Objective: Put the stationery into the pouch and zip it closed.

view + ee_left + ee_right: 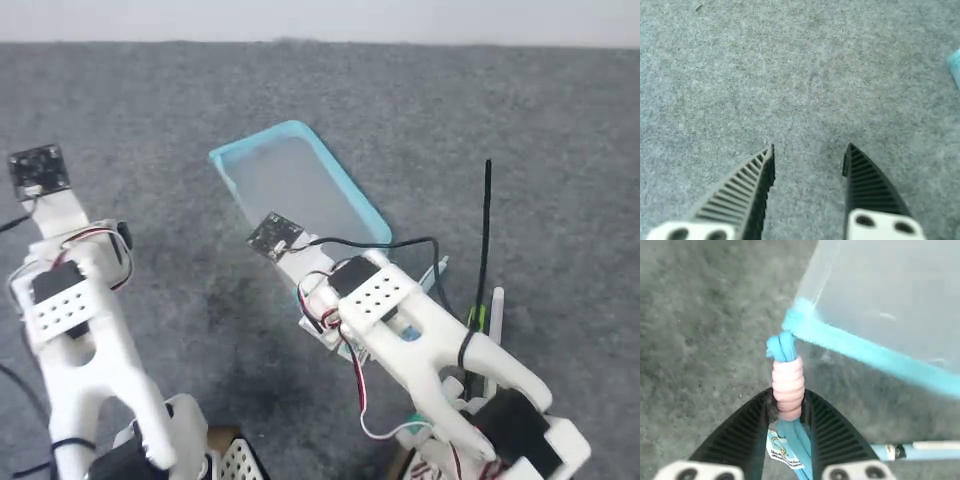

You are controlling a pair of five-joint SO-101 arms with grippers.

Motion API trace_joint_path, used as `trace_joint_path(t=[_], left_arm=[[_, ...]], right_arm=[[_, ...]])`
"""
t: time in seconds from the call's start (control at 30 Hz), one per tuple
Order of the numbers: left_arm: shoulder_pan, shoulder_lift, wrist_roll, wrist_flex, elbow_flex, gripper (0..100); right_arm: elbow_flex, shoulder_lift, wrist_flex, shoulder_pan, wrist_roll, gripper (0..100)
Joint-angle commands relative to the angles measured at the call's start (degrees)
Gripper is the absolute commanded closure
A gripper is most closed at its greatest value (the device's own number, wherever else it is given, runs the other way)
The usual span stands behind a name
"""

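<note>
Now our right gripper pinches the pouch's zip pull, a ribbed pink bead on blue cord. The pouch, a frosted rectangle with fuzzy blue edging, lies flat on the nubbly grey carpet. A thin pale blue-and-white pen lies near it. Our left gripper hangs spread wide, its ridged fingers holding nothing.

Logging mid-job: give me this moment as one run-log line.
right gripper: shut on pink zipper pull | left gripper: open, empty, over carpet | pouch: flat | pale blue-and-white pen: outside pouch
</note>
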Motion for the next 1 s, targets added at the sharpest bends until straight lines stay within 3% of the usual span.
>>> trace_joint_path(t=[0.0, 0.13, 0.33, 0.63, 0.97], left_arm=[[-0.09, -2.20, -0.62, 0.26, -1.71, 79], [-0.09, -2.20, -0.62, 0.26, -1.71, 79], [-0.09, -2.20, -0.62, 0.26, -1.71, 79], [-0.09, -2.20, -0.62, -0.09, -0.84, 79], [-0.09, -2.20, -0.62, -0.09, -0.84, 79]], right_arm=[[-3.08, 1.01, -0.40, 2.77, -1.67, 99.2], [-10.37, 10.24, -3.56, 4.88, -3.25, 99.2], [-25.85, 23.34, 0.75, 4.53, -3.43, 99.2], [-15.30, 15.69, 1.98, 4.97, -5.27, 99.1], [-12.66, 10.51, -2.68, 1.36, -1.85, 73.6]])
